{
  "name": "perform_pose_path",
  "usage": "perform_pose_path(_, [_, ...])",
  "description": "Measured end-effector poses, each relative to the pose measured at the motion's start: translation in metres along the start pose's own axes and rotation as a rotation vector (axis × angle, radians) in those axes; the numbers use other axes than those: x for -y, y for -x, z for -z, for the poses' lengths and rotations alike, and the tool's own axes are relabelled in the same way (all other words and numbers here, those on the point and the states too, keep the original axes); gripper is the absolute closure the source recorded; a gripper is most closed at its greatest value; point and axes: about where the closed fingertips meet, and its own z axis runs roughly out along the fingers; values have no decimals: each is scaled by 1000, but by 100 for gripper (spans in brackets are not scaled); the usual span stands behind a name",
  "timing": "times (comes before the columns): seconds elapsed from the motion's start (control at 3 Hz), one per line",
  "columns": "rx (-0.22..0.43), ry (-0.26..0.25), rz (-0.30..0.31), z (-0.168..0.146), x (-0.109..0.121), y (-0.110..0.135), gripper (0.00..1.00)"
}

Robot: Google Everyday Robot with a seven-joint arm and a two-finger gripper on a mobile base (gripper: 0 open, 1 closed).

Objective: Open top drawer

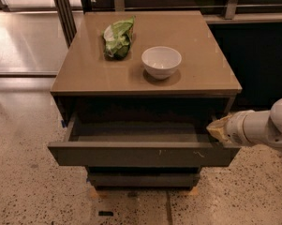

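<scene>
The top drawer (140, 154) of the small brown cabinet is pulled out. Its dark grey-brown front has small pale scratches right of centre. Its shallow interior (136, 131) shows nothing inside. My gripper (217, 129) comes in from the right on a white arm (264, 128). Its tan tip is at the drawer's right end, just behind the top edge of the front. I cannot see how it meets the drawer.
On the cabinet top (84, 74) lie a green bag (117, 37) and a white bowl (161, 61). A narrower drawer front (143, 179) shows below. Speckled floor lies in front and to the left. A dark counter base stands at the right.
</scene>
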Motion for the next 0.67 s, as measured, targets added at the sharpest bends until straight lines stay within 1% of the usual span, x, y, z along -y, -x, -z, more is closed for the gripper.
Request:
perform_pose_path(0.33, [11,105,11,26,-12,5,100])
perform_pose_path(0.67, [6,267,31,42,-43,7,100])
